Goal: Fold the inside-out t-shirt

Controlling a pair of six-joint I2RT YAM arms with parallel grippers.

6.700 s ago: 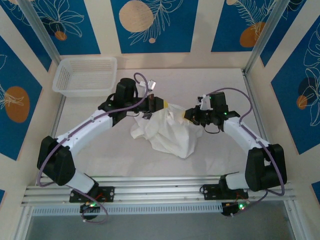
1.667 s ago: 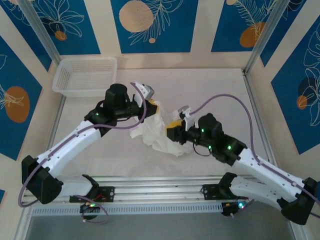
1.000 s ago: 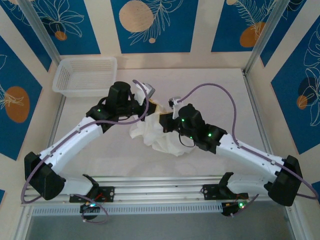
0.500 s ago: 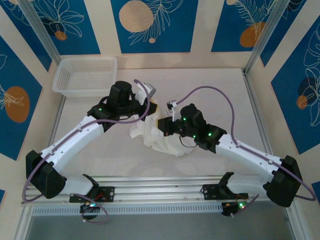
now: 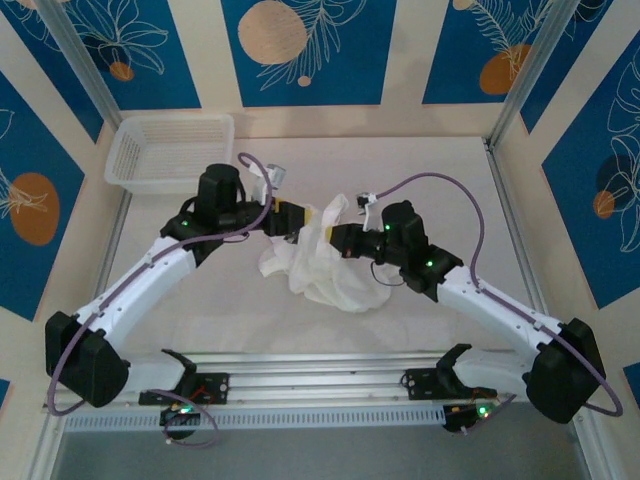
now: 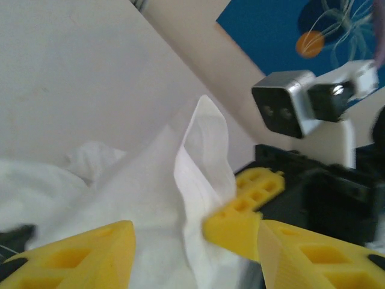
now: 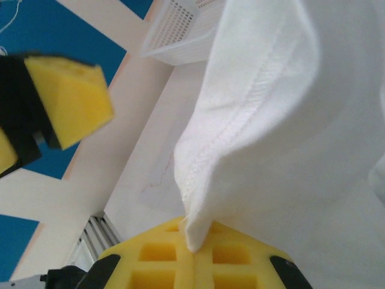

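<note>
The white t-shirt [image 5: 325, 272] lies crumpled mid-table, one flap pulled upward [image 5: 334, 210]. My right gripper [image 5: 331, 240] is shut on that flap; in the right wrist view the stitched hem of the t-shirt [image 7: 264, 120] is pinched between the closed yellow fingers [image 7: 195, 251]. My left gripper [image 5: 296, 220] faces it from the left, open. In the left wrist view its yellow fingers [image 6: 78, 259] stand wide apart around the gap [image 6: 195, 244], with loose t-shirt cloth [image 6: 150, 198] between them, unclamped, and the right gripper's fingers [image 6: 240, 205] just beyond.
A white mesh basket [image 5: 172, 150] sits at the back left corner, seen too in the right wrist view [image 7: 180, 30]. Aluminium frame posts [image 5: 520, 75] and patterned walls bound the table. The right wrist camera [image 6: 289, 111] hangs close to the left gripper.
The left gripper has opened, let go of the shirt and drawn back to the left. The right gripper stays shut on the cloth and has shifted left and up with it.
</note>
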